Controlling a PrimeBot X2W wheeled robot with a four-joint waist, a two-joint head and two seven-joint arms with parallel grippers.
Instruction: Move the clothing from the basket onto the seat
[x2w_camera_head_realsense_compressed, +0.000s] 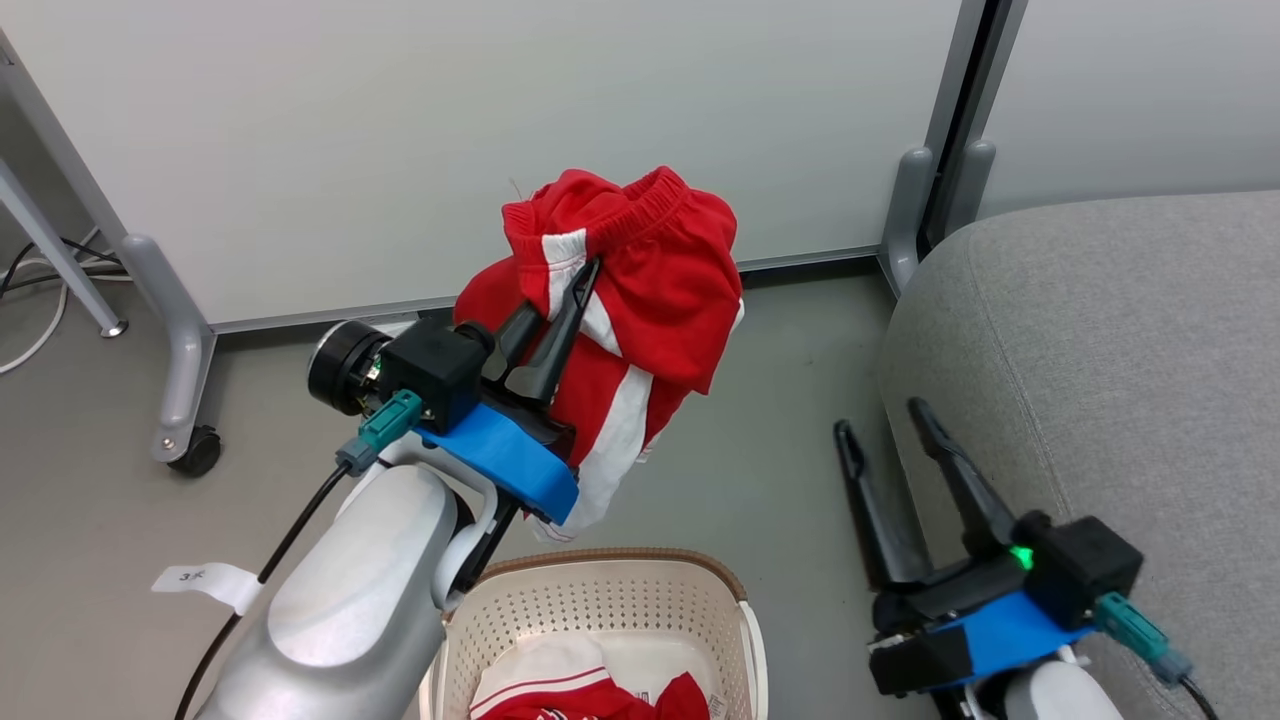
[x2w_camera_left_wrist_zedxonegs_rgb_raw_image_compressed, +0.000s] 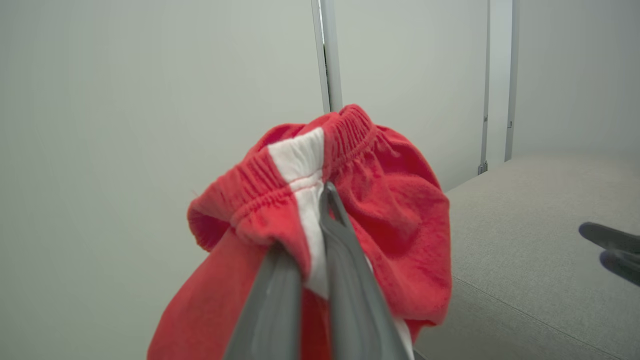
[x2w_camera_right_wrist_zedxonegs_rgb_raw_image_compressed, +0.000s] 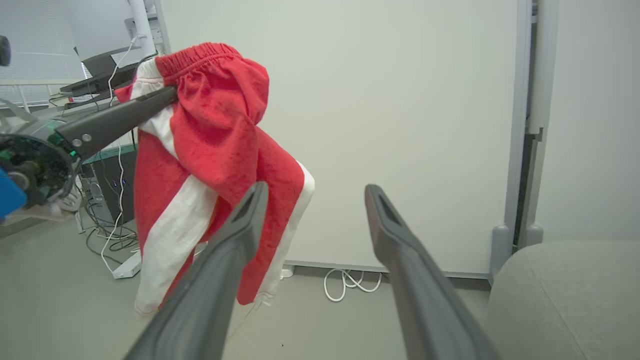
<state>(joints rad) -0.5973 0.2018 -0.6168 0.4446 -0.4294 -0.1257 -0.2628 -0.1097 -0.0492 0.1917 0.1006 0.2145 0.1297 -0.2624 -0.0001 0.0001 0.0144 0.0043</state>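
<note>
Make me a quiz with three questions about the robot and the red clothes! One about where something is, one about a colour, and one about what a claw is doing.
1. Where are the red shorts that the left gripper has?
A) folded on a shelf
B) hanging in the air
C) stuffed in a drawer

2. What colour are the stripes on them?
A) white
B) blue
C) yellow

3. How is the right gripper?
A) shut on a sock
B) shut on nothing
C) open and empty

Answers:
1. B, they dangle from its shut grip, above the floor.
2. A, white bands run down the red cloth.
3. C, its two fingers stand apart with nothing between them.
</note>
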